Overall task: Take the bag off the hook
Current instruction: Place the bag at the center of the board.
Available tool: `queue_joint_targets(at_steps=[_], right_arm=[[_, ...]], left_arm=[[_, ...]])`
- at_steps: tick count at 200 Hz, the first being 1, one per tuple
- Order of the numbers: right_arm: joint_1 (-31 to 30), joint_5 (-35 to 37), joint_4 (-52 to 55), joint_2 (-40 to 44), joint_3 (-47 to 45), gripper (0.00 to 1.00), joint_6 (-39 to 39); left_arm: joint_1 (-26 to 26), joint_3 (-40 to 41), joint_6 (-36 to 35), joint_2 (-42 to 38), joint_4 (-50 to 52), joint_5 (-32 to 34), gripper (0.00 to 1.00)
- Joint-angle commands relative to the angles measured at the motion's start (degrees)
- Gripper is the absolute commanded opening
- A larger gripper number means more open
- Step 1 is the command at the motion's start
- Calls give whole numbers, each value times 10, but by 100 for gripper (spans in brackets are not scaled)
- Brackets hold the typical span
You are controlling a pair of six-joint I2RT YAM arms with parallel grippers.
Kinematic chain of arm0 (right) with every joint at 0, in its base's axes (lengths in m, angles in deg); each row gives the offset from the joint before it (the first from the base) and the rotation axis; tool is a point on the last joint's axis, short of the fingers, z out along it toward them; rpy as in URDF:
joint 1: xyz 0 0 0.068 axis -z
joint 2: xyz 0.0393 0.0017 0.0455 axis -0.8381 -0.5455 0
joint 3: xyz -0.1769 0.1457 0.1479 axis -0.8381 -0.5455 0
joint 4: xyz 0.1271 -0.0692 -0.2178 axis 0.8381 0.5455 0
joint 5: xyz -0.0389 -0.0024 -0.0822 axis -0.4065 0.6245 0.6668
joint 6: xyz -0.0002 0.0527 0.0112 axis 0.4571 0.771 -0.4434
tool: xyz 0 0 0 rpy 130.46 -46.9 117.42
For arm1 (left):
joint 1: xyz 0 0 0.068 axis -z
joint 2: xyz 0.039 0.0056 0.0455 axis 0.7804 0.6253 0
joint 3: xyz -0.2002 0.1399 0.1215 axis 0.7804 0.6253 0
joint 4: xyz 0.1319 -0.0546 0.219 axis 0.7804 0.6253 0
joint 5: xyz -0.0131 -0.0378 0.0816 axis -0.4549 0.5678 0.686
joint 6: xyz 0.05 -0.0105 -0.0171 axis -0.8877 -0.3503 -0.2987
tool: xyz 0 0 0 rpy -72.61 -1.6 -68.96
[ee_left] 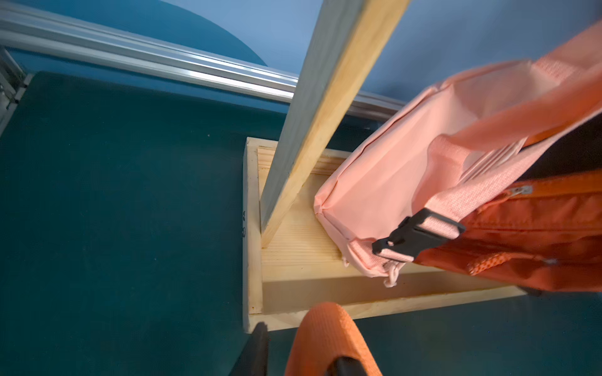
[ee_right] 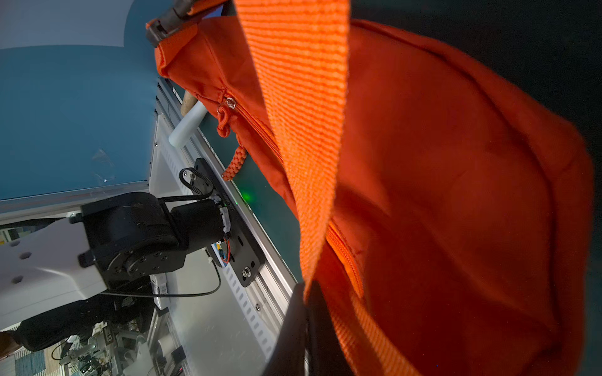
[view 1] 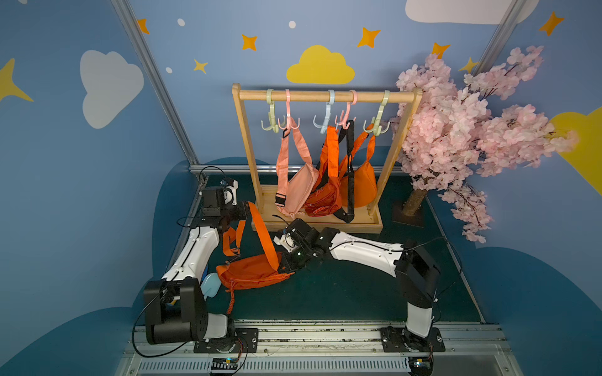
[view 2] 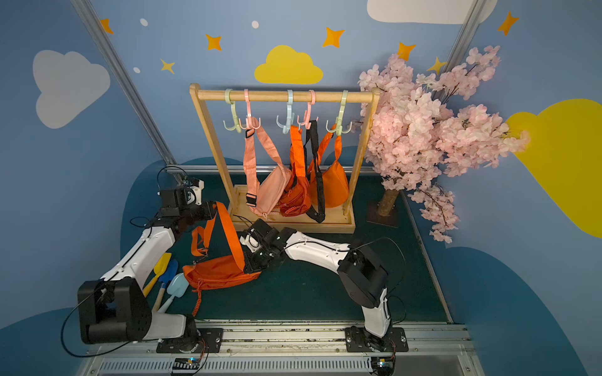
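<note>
The orange fabric waist bag (view 1: 250, 271) is off the wooden rack (view 1: 325, 96), lying on the green surface (view 1: 342, 293) beneath the right claw (view 1: 286, 264), which pinches its strap (view 1: 264, 234). The left claw (view 1: 248, 208), jaws parted, wears the loop. Only letting go seems left.

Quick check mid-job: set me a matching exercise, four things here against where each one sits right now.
Things:
1. pink bag
2. unhooked bag
3. shovels
4. tree

Places:
A. standing beside the rack
B. down on the mat, in front of the rack
C. hanging on the rack
D. lying beside the left arm

Pairs: 1-C, 2-B, 3-D, 4-A
</note>
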Motion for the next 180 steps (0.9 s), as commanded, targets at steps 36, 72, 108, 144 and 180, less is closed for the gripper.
queue_joint_targets(at_steps=[36, 72, 108, 144, 180], right_arm=[[-8, 66, 51, 22, 11, 44, -25], [-16, 112, 57, 45, 5, 54, -40], [-21, 161, 38, 73, -8, 55, -48], [-22, 203, 0, 97, -23, 55, -64], [-25, 235, -23, 119, -31, 55, -86]], left_arm=[[-3, 17, -10, -47, -36, 40, 74], [-4, 22, -14, -59, -38, 57, 82], [-7, 23, -16, -62, -40, 48, 87], [-14, 12, -15, -63, -30, 22, 88], [-15, 13, -25, -75, -25, -29, 86]])
